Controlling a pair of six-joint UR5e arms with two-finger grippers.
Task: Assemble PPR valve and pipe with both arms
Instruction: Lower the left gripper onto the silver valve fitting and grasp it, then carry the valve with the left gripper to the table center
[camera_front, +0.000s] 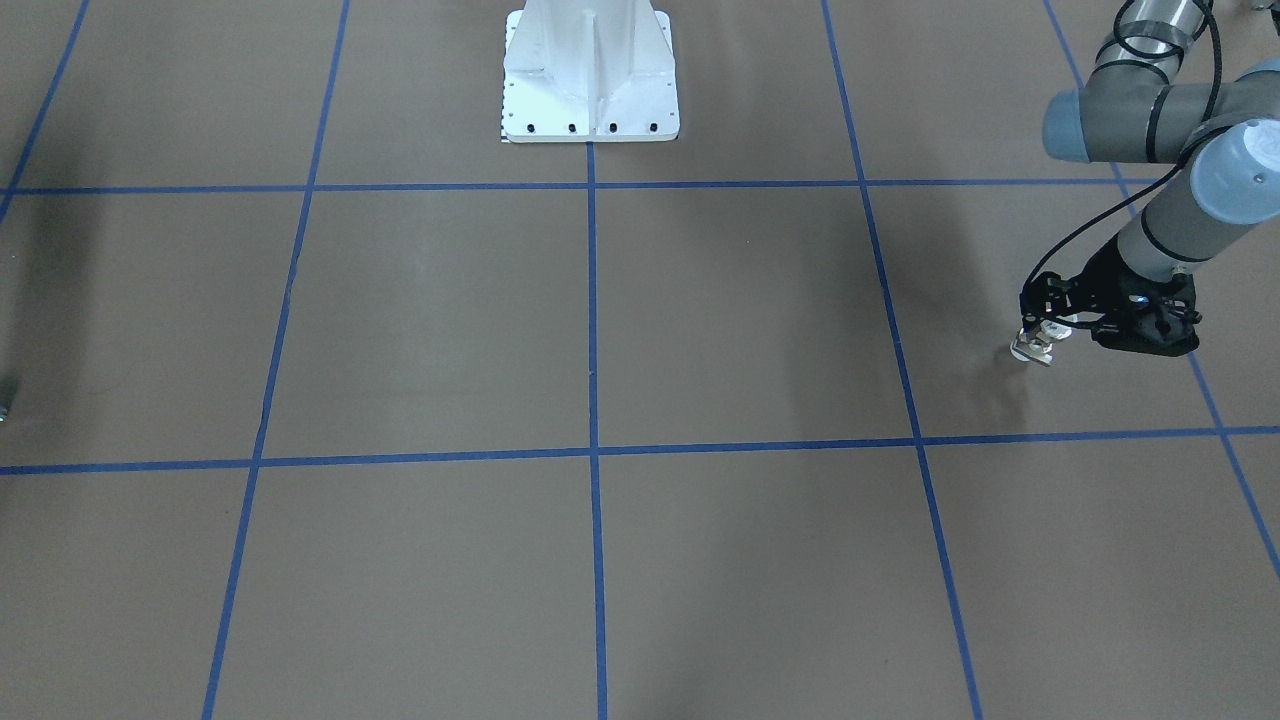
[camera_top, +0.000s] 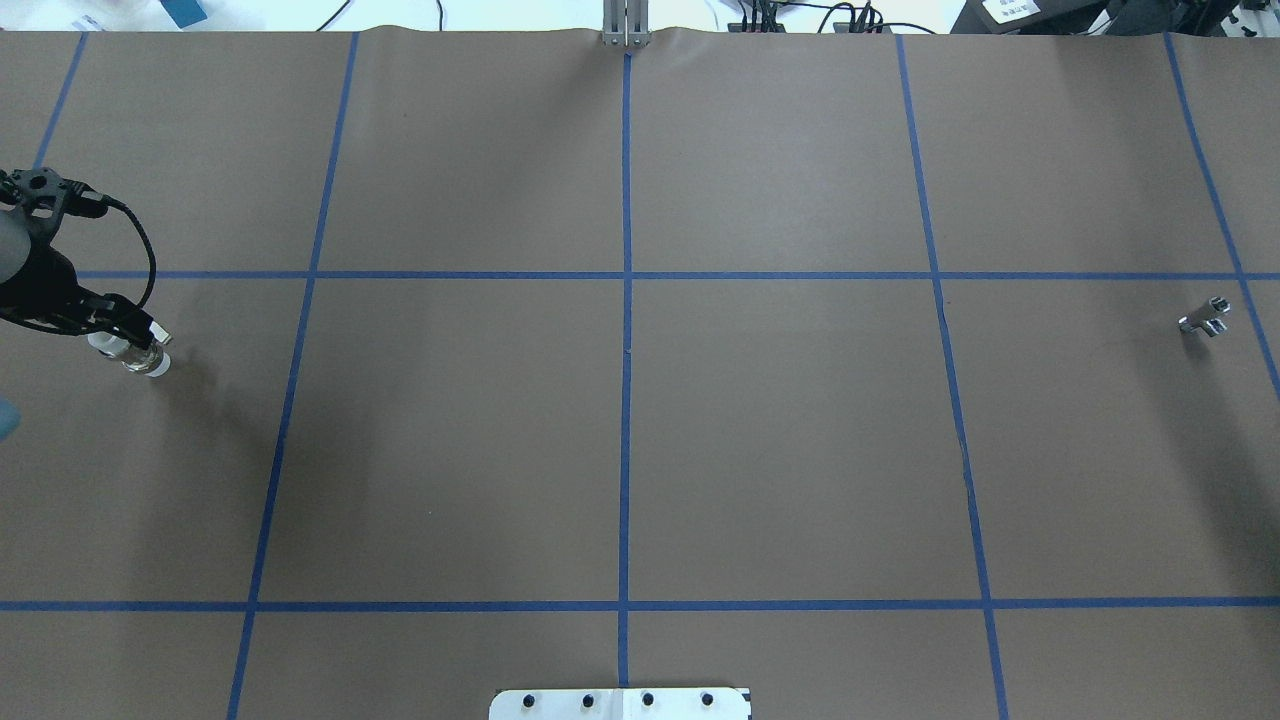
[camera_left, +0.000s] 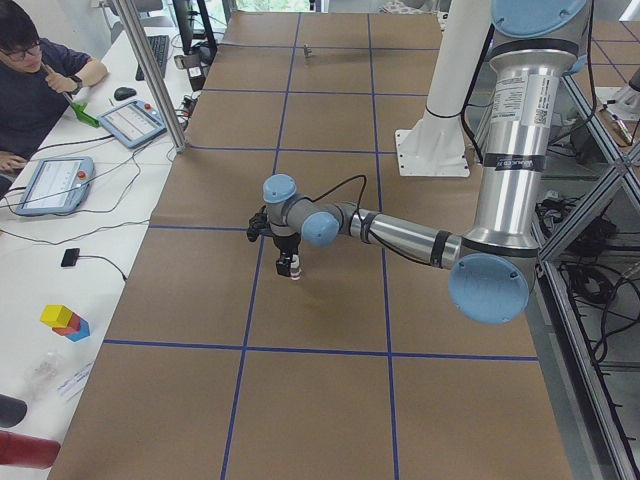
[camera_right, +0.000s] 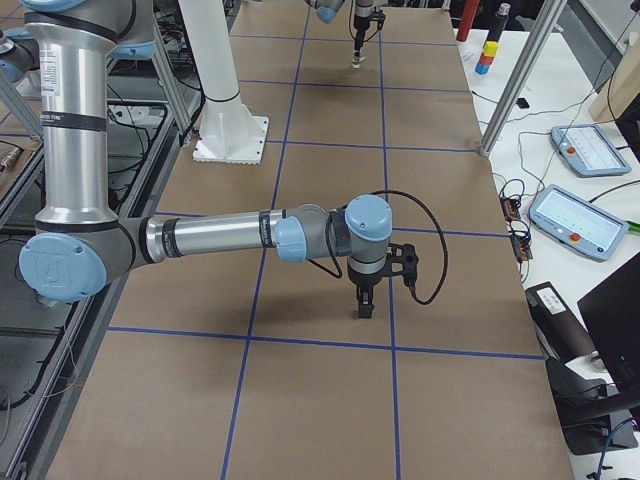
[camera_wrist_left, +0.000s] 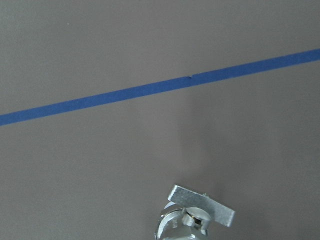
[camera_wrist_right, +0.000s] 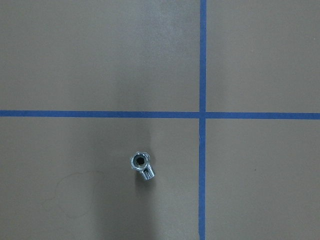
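Note:
My left gripper is starting to close on the PPR valve at the table's left end, low over the brown surface. The valve's white collar and silvery body show in the front view, below the left gripper. Its flat tab fills the bottom of the left wrist view. The pipe, a small silvery stub with a dark bore, stands alone near the right end, by a tape crossing. My right gripper points down above it. I cannot tell whether it is open.
The white bolted pedestal stands at the robot's edge of the table. Blue tape lines divide the brown surface into squares. An operator sits at a side desk with tablets. An aluminium post stands at the far edge.

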